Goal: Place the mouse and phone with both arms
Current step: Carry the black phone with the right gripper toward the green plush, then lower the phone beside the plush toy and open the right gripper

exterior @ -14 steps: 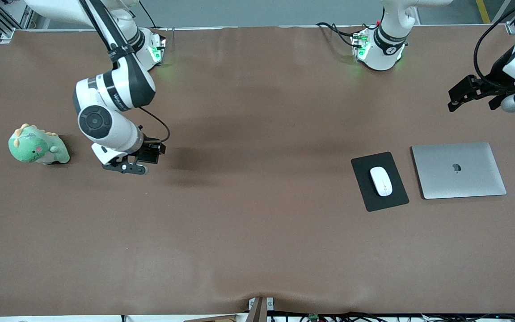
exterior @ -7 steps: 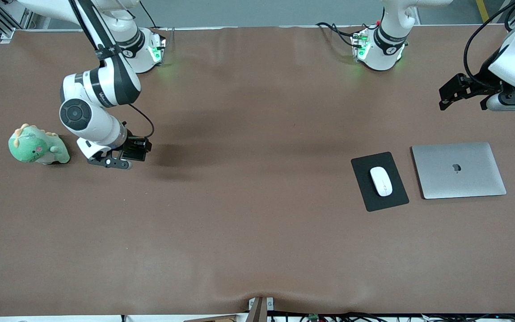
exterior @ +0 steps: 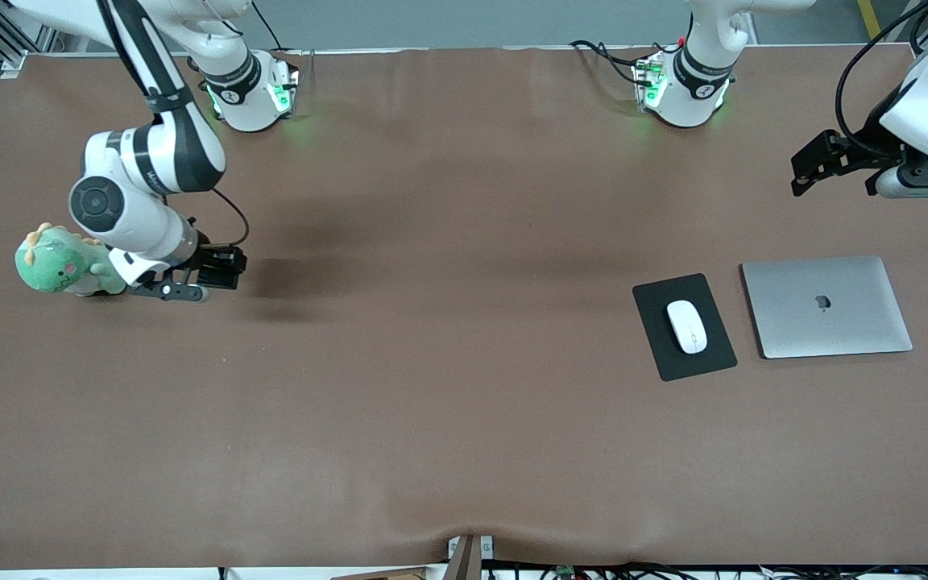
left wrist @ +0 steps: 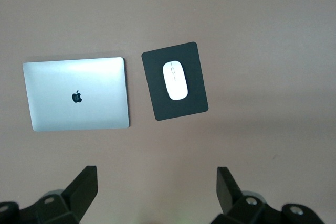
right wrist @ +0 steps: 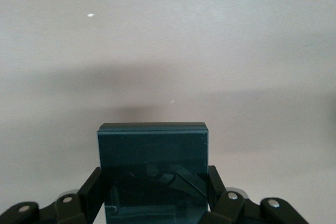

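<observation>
The white mouse lies on a thin black mat toward the left arm's end of the table; it also shows in the left wrist view. My left gripper is open and empty, up over bare table at that end, well apart from the mouse. My right gripper is shut on the black phone and holds it above the table beside the green plush toy, toward the right arm's end. In the right wrist view the phone fills the space between the fingers.
A green plush dinosaur sits next to my right gripper. A closed silver laptop lies beside the mat, also in the left wrist view. The arms' bases stand along the table's back edge.
My right arm has carried the phone sideways toward the plush toy. My left gripper shifted slightly toward the table's middle, then held still.
</observation>
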Robot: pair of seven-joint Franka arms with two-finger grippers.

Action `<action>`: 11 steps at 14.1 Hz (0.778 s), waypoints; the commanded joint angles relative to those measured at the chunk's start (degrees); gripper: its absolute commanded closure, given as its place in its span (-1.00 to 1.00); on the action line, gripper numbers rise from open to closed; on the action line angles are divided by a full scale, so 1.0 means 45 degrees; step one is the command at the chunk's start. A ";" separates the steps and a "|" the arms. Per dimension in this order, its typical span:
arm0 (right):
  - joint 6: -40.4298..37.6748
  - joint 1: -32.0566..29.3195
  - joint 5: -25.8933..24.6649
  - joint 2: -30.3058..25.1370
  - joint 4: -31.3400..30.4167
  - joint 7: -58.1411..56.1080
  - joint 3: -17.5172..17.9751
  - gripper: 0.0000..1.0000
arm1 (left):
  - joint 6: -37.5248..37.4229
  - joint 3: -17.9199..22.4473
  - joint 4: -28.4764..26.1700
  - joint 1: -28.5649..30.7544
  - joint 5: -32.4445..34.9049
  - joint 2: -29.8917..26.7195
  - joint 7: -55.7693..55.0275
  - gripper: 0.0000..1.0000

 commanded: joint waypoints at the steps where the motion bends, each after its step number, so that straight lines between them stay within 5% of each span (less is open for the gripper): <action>1: 0.1045 -0.0925 0.0193 -0.0569 -0.1239 -0.1211 0.0211 1.00 | -0.0203 0.0039 0.0067 0.0045 -0.0125 -0.0199 0.0006 -1.00; 11: 0.4873 -0.3660 0.0193 0.1069 -0.2511 -0.5332 0.0211 1.00 | -0.0203 0.0020 0.0224 -0.0013 -0.0105 -0.0063 -0.0170 -1.00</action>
